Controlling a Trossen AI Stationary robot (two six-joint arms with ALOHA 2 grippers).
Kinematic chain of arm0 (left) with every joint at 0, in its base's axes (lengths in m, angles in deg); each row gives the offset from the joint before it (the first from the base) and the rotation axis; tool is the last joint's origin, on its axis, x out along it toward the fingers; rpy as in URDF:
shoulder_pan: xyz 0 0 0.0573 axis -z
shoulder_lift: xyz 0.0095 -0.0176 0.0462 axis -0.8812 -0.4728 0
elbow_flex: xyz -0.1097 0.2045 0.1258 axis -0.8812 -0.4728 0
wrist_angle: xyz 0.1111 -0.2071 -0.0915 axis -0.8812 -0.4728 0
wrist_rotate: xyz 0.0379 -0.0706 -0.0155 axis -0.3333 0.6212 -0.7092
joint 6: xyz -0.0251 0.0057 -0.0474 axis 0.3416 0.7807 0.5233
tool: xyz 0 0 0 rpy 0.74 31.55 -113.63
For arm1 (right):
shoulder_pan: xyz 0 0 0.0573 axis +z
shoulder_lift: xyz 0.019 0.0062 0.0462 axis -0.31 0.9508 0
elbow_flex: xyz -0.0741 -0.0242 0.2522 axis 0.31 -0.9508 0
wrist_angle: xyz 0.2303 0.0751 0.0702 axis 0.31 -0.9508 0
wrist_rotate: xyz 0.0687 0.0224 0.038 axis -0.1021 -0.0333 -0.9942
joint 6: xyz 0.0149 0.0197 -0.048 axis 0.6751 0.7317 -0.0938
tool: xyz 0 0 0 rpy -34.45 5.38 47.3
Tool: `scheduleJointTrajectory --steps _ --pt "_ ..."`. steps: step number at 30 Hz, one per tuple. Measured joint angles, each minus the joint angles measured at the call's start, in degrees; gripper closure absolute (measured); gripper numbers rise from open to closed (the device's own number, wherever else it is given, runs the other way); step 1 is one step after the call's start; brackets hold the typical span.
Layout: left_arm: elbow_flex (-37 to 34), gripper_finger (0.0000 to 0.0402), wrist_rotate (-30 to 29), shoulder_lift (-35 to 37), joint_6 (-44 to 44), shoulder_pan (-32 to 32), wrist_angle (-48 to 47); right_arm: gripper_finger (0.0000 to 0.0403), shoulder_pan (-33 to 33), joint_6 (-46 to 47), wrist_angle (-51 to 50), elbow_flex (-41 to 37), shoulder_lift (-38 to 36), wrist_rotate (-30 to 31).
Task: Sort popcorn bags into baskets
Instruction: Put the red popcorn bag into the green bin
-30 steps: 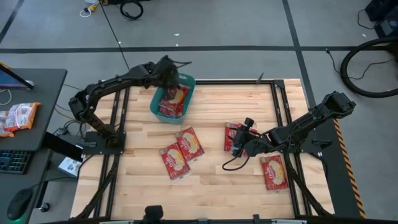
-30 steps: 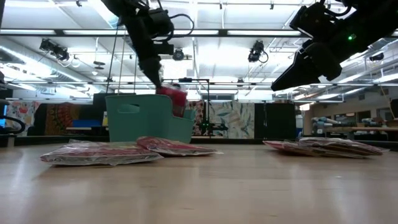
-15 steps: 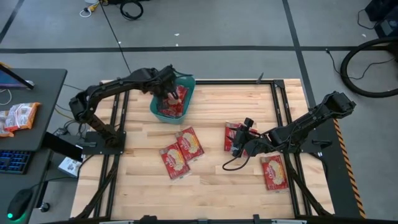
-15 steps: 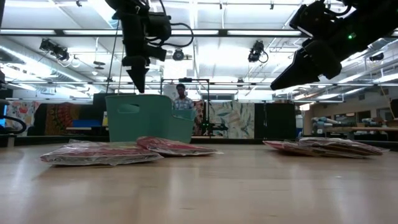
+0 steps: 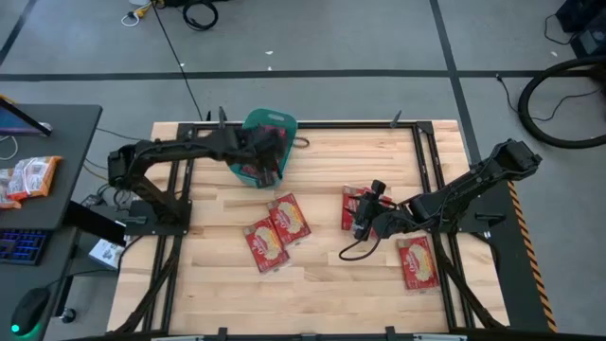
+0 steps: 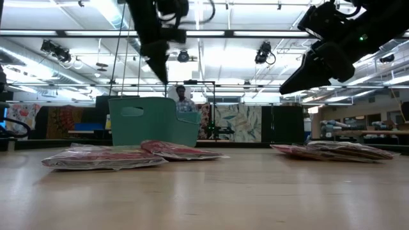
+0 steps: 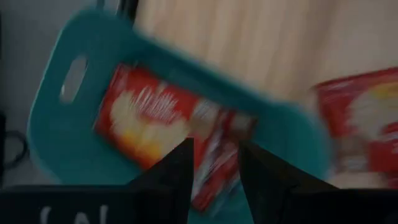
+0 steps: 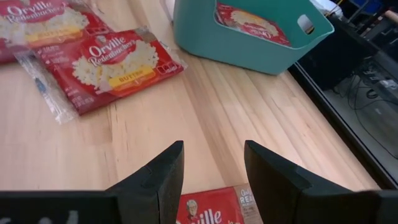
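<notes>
The teal basket (image 5: 275, 120) stands at the table's far left; red popcorn bags (image 7: 146, 118) lie inside it. My left gripper (image 7: 214, 168) hangs open above the basket's near side (image 5: 273, 163) with nothing between its fingers. Two overlapping bags (image 5: 279, 232) lie flat on the wood at mid-table. Two overlapping bags lie right of centre and another (image 5: 418, 262) nearer the right front. My right gripper (image 8: 211, 168) hovers open above the bags right of centre (image 5: 363, 225), clear of them.
Dark metal rails (image 5: 428, 180) frame the tabletop. A black cable (image 5: 352, 252) loops below the right gripper. A desk with orange-and-white packets (image 5: 28, 178) stands off the table's left. A person (image 6: 185, 99) stands far behind the basket. Bare wood lies along the near edge.
My left gripper held a red bag over the basket, then opened and let it go; the bag has fallen into the basket. The gripper has since moved toward the table's near edge. The right arm has kept still.
</notes>
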Motion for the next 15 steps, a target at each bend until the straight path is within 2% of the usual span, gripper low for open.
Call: scheduleJointTrajectory --steps 9,15 --pt "-0.3 0.0294 0.0 0.2 0.1 13.4 13.1 0.0229 0.0 2.1 -4.0 0.0 0.0 -3.9" --pt "-7.7 0.0304 -1.2 0.1 -1.4 20.7 25.7 0.0229 0.0 3.0 -4.6 0.0 0.0 -6.5"
